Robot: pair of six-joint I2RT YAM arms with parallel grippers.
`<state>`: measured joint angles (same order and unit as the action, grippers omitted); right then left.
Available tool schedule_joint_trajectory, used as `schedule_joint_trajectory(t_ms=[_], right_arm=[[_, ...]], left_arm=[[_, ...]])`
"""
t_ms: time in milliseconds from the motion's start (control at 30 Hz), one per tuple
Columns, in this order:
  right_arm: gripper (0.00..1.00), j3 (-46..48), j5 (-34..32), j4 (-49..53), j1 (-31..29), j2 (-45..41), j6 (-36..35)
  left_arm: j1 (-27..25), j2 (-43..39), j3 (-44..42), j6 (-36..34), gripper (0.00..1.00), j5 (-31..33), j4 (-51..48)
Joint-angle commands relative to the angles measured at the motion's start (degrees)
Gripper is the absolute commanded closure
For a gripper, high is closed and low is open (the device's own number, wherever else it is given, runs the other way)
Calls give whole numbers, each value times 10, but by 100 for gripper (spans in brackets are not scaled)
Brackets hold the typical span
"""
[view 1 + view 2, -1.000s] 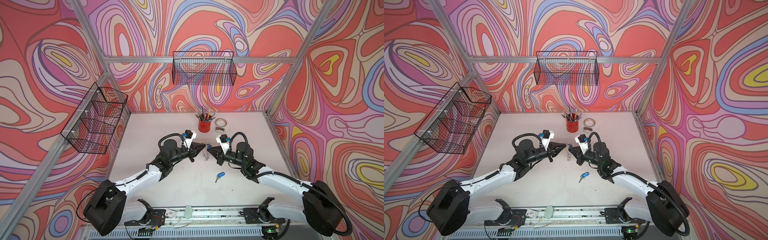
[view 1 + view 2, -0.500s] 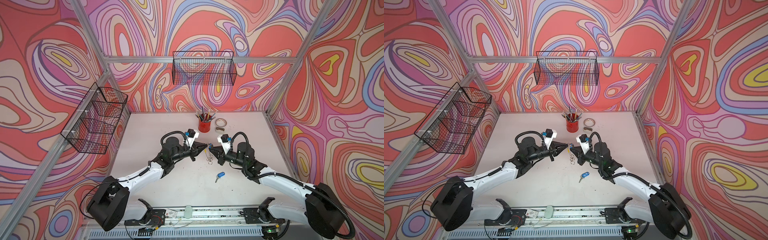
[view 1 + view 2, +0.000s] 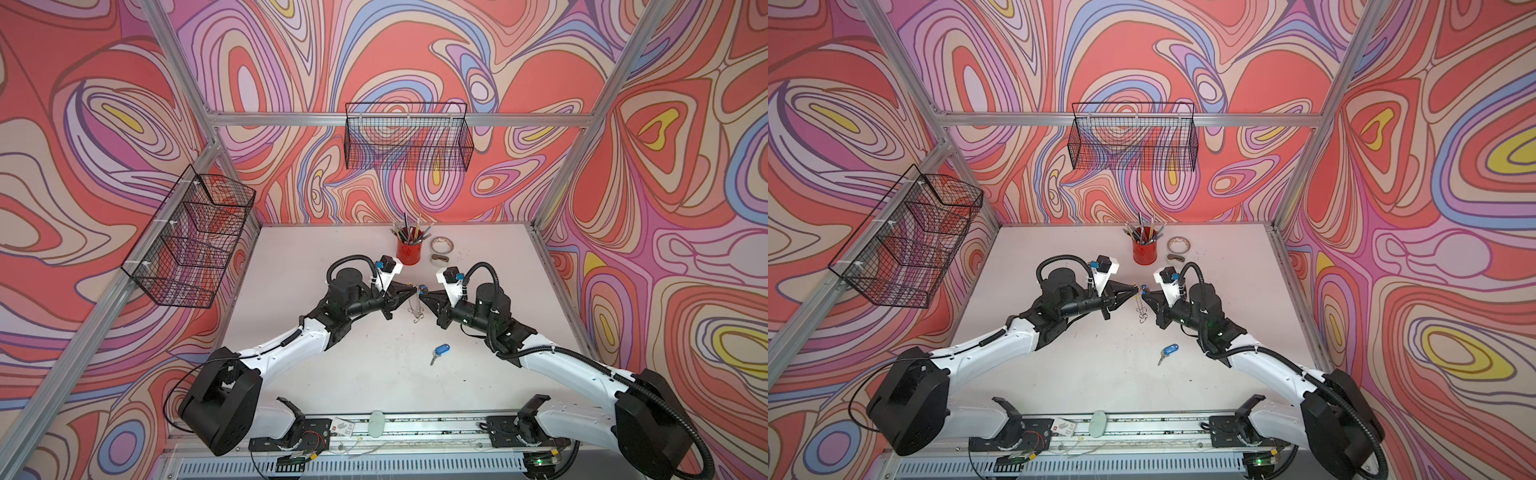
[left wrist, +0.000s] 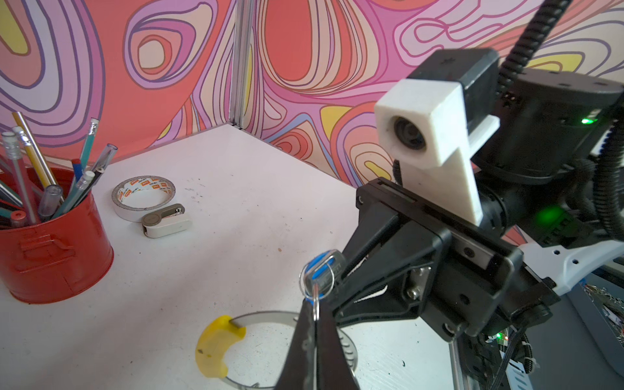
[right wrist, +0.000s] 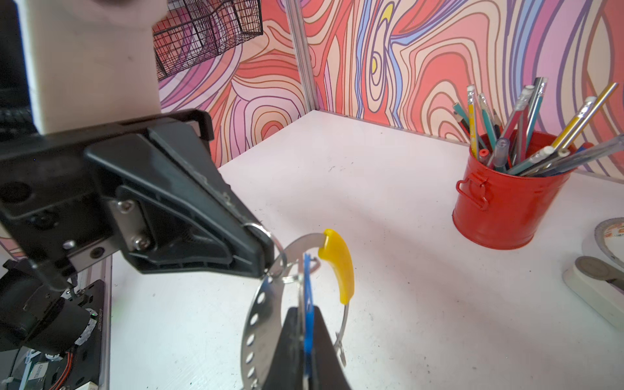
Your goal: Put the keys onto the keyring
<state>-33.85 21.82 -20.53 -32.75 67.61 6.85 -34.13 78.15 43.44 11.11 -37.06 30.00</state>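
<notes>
I counted two keys and one keyring. My right gripper (image 5: 305, 312) was clamped on the blue tag of the first key (image 5: 308, 293), held up over the middle of the table (image 3: 332, 257). The second key (image 3: 439, 351) lay loose in front of that arm. My left gripper (image 3: 411, 287) pinched the keyring (image 5: 258, 304) by a small thin ring, tip to tip with the right one. One red cup (image 3: 409, 253) and one tape roll (image 3: 441, 244) stood behind.

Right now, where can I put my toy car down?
Bare: the table at the back, left of the red cup; the front strip between loose key and edge. Crowded: the middle, where the left claw and right claw meet at the keyring.
</notes>
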Motion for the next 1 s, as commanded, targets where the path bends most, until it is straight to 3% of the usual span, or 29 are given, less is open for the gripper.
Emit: schedule_joint_trajectory(t_ms=[0, 333, 767, 800, 900, 967], right_arm=[[100, -13, -17, -10, 4, -6, -5], [100, 22, 0, -41, 3, 23, 20], [100, 2, 14, -26, -34, 52, 1], [95, 5, -1, -23, -34, 48, 3], [69, 20, -57, -24, -28, 29, 18], [58, 23, -72, -20, -9, 17, 38]], left_arm=[[2, 6, 15, -6, 100, 1, -7], [-4, 6, -17, 57, 100, 34, 157], [-14, 72, -51, 117, 100, 65, 332], [-14, 74, -51, 118, 100, 62, 332], [-13, 72, -56, 116, 100, 59, 333], [-11, 67, -62, 113, 100, 52, 332]])
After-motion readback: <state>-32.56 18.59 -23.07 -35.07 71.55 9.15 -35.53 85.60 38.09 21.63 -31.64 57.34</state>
